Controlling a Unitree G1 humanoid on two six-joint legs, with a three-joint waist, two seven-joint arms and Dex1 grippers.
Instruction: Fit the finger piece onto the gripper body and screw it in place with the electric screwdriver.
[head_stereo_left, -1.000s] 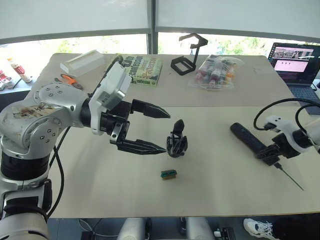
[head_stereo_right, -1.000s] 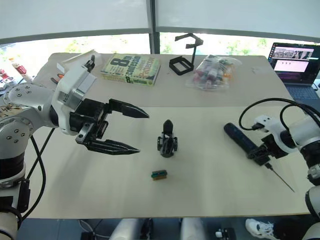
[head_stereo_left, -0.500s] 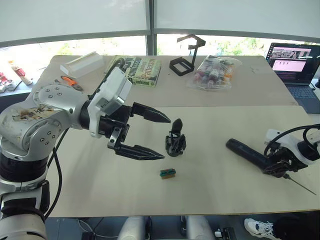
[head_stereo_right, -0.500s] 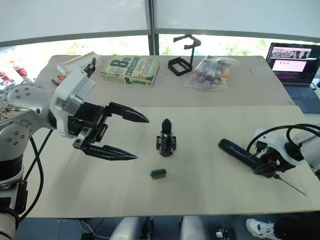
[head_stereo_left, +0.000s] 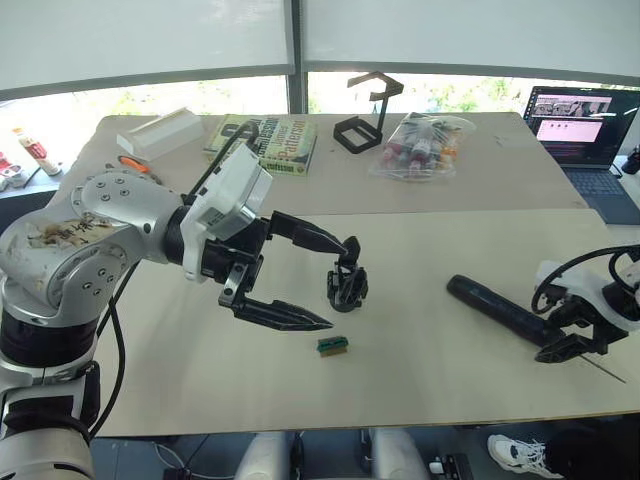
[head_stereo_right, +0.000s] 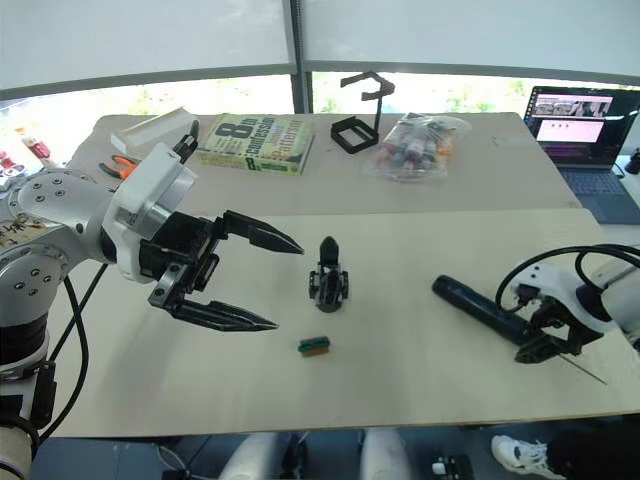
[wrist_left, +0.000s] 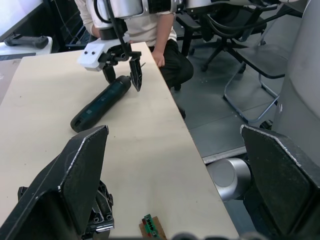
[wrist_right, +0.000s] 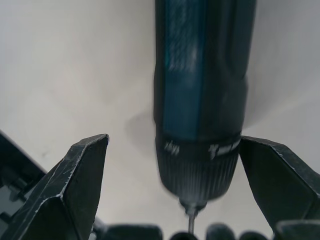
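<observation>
The gripper body (head_stereo_left: 347, 284) stands upright mid-table, with one black pointed finger sticking up from it. The finger piece is in view. My left gripper (head_stereo_right: 288, 286) hovers open just left of the body, its fingers pointing at it. The electric screwdriver (head_stereo_left: 500, 311) lies flat at the right, with its thin bit toward the table's front right. My right gripper (head_stereo_left: 572, 345) is open at the bit end. In the right wrist view its fingers (wrist_right: 75, 180) stand apart on either side of the screwdriver's collar (wrist_right: 200, 150).
A small green-and-brown block (head_stereo_left: 333, 345) lies just in front of the gripper body. Along the back are a white box (head_stereo_left: 160, 128), a book (head_stereo_left: 280, 140), a black wire stand (head_stereo_left: 362, 115) and a bag of bottles (head_stereo_left: 420, 145). A laptop (head_stereo_left: 575, 115) sits far right. A person sits at the table's front right.
The screwdriver and my right gripper have shifted toward the table's front right. My left gripper has edged a little closer to the gripper body. The camera has shifted slightly.
</observation>
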